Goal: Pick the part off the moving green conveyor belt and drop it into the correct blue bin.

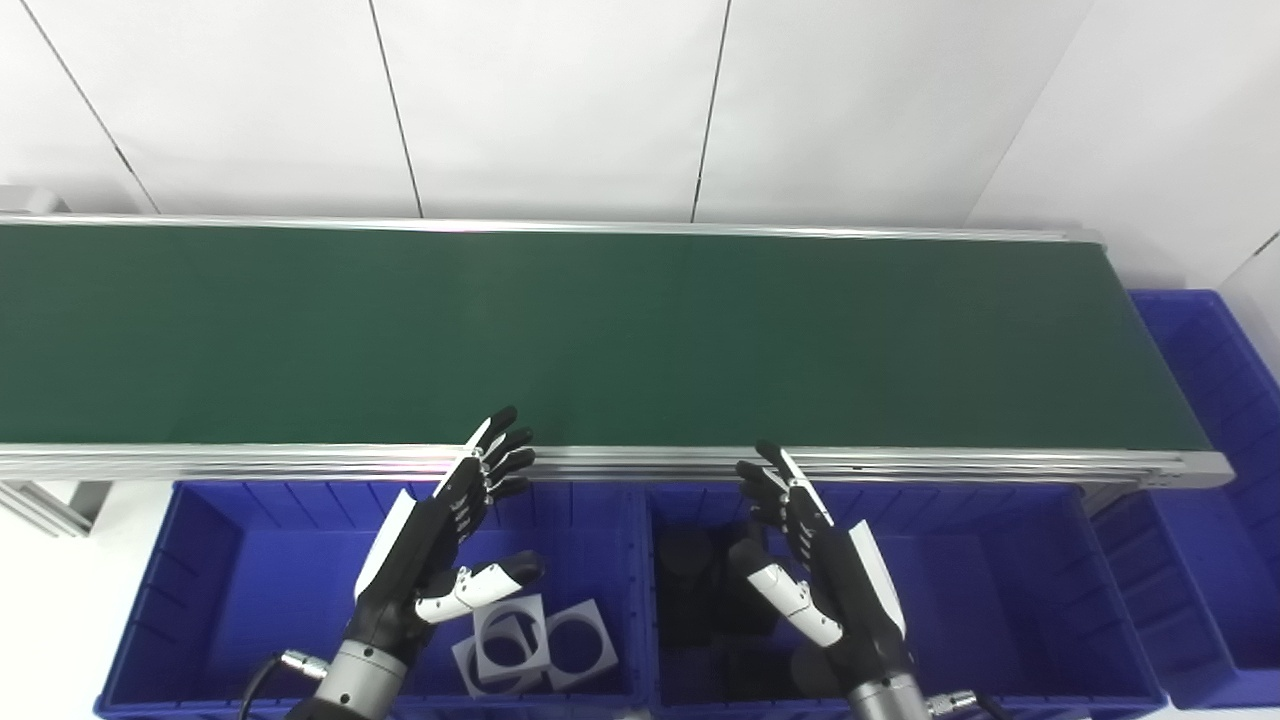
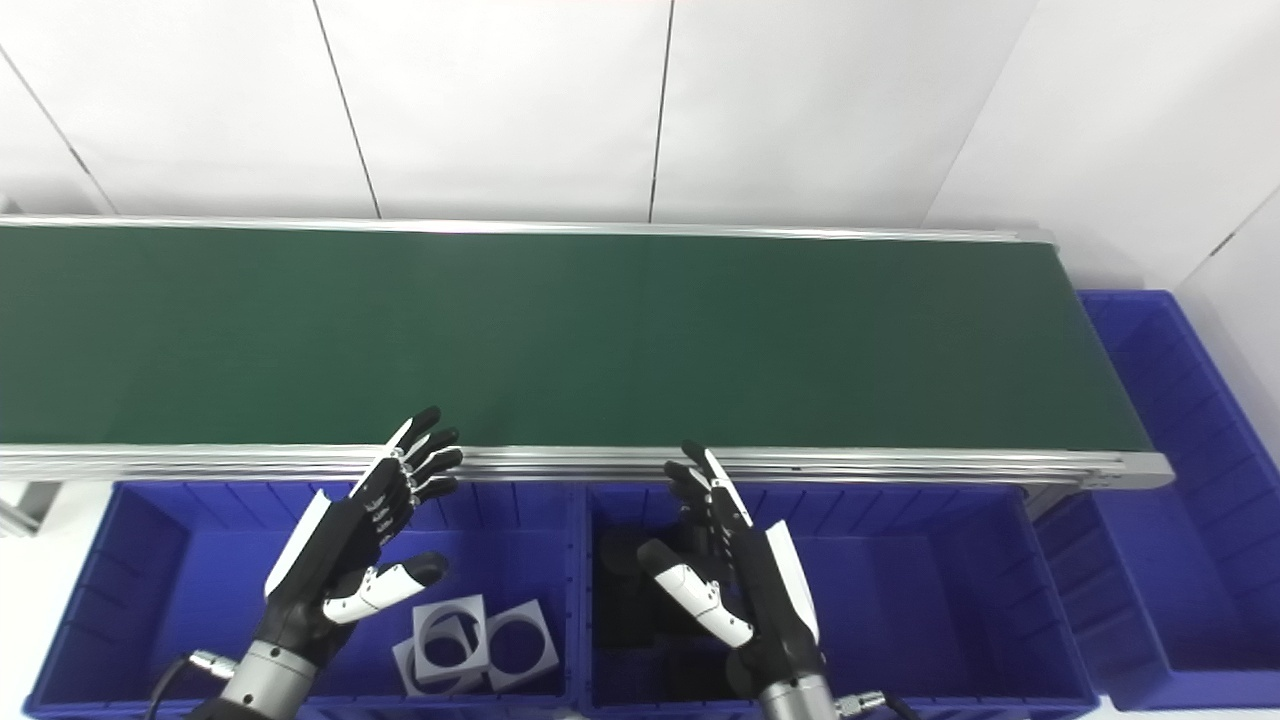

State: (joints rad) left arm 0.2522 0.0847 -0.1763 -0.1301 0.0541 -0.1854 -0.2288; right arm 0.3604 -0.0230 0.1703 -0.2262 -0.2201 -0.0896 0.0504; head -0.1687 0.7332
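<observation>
The green conveyor belt (image 1: 600,330) runs left to right and carries no part in view. My left hand (image 1: 450,540) is open and empty, held above the left blue bin (image 1: 230,560), fingertips near the belt's front rail. My right hand (image 1: 815,570) is open and empty above the middle blue bin (image 1: 1000,580). The left bin holds grey square parts with round holes (image 1: 530,645). The middle bin holds dark round parts (image 1: 695,580), partly hidden by my right hand.
A third blue bin (image 1: 1215,400) stands at the belt's right end. The aluminium front rail (image 1: 640,462) separates the belt from the bins. White wall panels rise behind the belt.
</observation>
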